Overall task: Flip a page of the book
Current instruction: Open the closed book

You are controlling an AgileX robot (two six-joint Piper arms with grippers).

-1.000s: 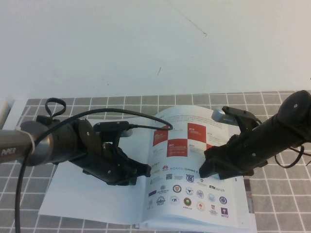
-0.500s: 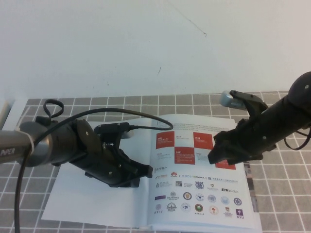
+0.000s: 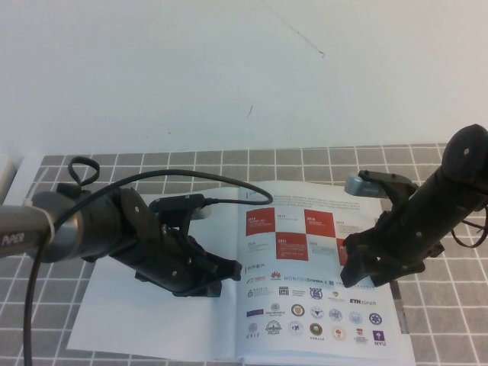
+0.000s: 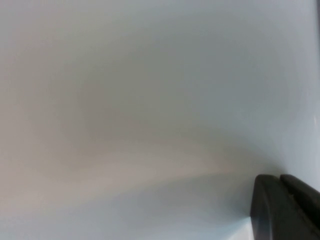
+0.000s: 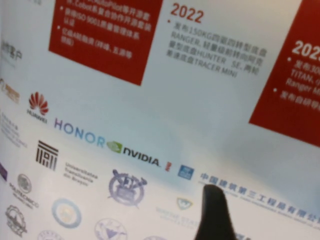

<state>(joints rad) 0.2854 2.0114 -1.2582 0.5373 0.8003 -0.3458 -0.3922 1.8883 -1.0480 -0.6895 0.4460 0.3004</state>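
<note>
The book (image 3: 252, 297) lies open near the bench's front edge, its logo page (image 3: 313, 274) still flat and unturned. Left gripper (image 3: 221, 273) presses the blank sheet; right gripper (image 3: 352, 276) hovers over the page. Fingers' state: left closed, right cannot tell.

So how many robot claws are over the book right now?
2. The left claw sits low over the blank left side of the book; the right claw is over the printed page, near its right edge.

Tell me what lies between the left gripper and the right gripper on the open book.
In the high view, between the left gripper and the right gripper lies only the page of the book: red squares and logo rows, nothing else on it.
</note>
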